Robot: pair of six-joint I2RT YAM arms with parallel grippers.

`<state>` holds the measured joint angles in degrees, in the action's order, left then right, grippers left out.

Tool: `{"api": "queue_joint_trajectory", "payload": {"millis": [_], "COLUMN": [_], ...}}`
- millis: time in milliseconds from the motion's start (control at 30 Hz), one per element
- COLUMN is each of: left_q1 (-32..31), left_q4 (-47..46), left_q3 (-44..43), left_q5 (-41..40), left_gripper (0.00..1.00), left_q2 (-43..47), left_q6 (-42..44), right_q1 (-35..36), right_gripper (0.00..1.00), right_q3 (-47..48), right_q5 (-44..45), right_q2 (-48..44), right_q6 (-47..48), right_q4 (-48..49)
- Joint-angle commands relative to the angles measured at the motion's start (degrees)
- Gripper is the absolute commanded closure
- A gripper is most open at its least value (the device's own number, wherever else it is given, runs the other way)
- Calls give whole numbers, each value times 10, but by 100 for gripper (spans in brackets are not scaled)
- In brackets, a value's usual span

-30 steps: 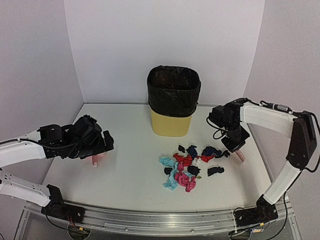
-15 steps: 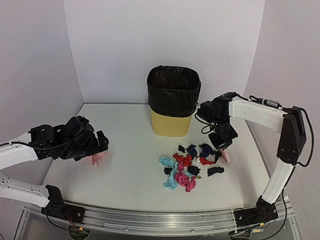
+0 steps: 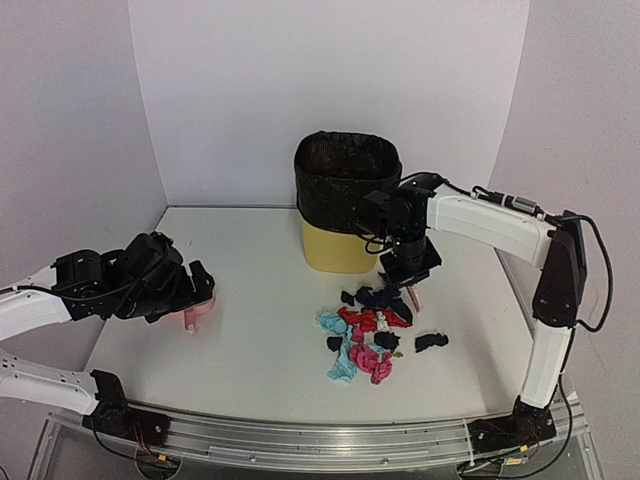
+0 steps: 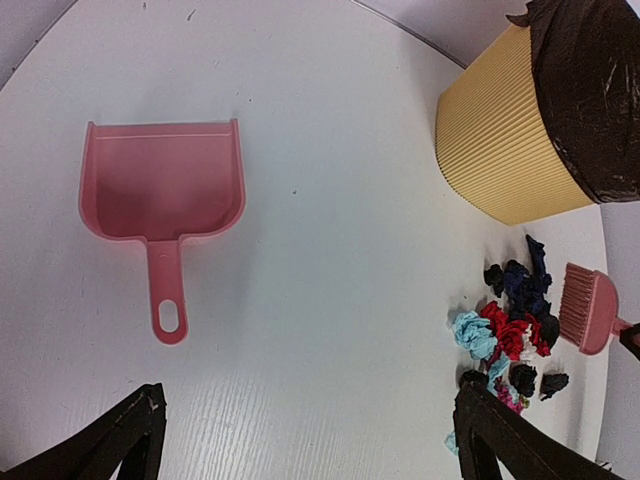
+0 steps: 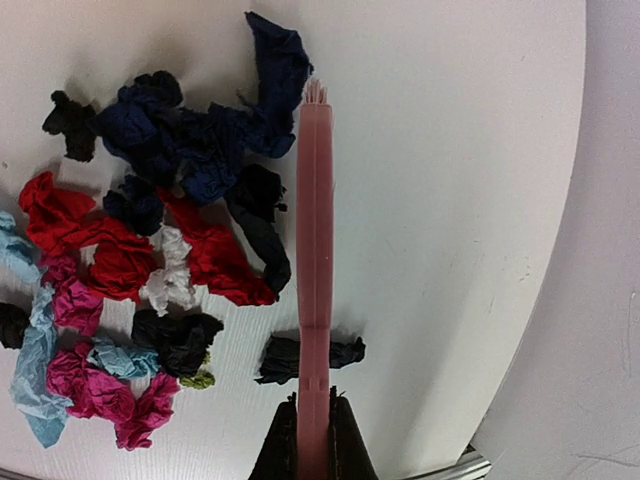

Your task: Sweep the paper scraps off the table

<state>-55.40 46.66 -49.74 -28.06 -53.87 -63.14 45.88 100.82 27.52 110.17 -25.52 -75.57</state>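
The paper scraps (image 3: 368, 330) lie in a loose pile of red, pink, light blue, black, navy and white right of centre on the table (image 3: 250, 360). One black scrap (image 3: 431, 341) lies apart to the right. My right gripper (image 3: 408, 272) is shut on a pink brush (image 3: 414, 297), whose bristles sit at the pile's far right edge. In the right wrist view the brush (image 5: 314, 220) runs up from the gripper (image 5: 313, 432) beside the scraps (image 5: 170, 240). My left gripper (image 3: 195, 287) is open and empty over the pink dustpan (image 3: 201, 311). The dustpan also shows in the left wrist view (image 4: 165, 185).
A yellow bin with a black liner (image 3: 347, 200) stands at the back centre, just behind the right arm. The left wrist view shows the bin (image 4: 540, 110), the pile (image 4: 510, 330) and the brush (image 4: 588, 308). The right table edge is well away from the brush.
My right arm has swung left and toward the bin with the brush, going from the pile's right side to its far edge. The left arm has drawn back slightly.
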Motion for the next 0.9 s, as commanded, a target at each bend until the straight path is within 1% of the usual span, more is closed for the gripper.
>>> {"api": "queue_joint_trajectory", "payload": {"millis": [0, 133, 233, 333, 500, 667, 767, 867], "left_q1": [2, 2, 2, 2, 2, 2, 2, 2], "left_q4": [5, -4, -7, -9, 10, 40, 73, 107], "left_q3": [1, -3, -5, -7, -17, -17, -17, -14], "left_q5": [5, 14, 22, 30, 43, 44, 44, 40], "left_gripper": [0, 0, 0, 0, 0, 0, 0, 0], "left_q2": [9, 3, -3, -9, -22, -25, -25, -20], "left_q6": [2, 15, 20, 26, 17, -6, -32, -62], "right_q1": [-4, -5, -10, -16, -17, -17, -17, -15], "right_gripper": [100, 100, 100, 100, 100, 100, 100, 100], "right_q3": [-10, -62, -115, -180, -259, -277, -263, -244], "right_q5": [89, 118, 123, 100, 46, -2, -37, -82], "right_q2": [-72, -130, -163, -197, -242, -221, -189, -160], "right_q6": [-47, -84, -135, -187, -269, -286, -286, -261], "right_q4": [-93, -136, -182, -211, -213, -193, -176, -137]}}
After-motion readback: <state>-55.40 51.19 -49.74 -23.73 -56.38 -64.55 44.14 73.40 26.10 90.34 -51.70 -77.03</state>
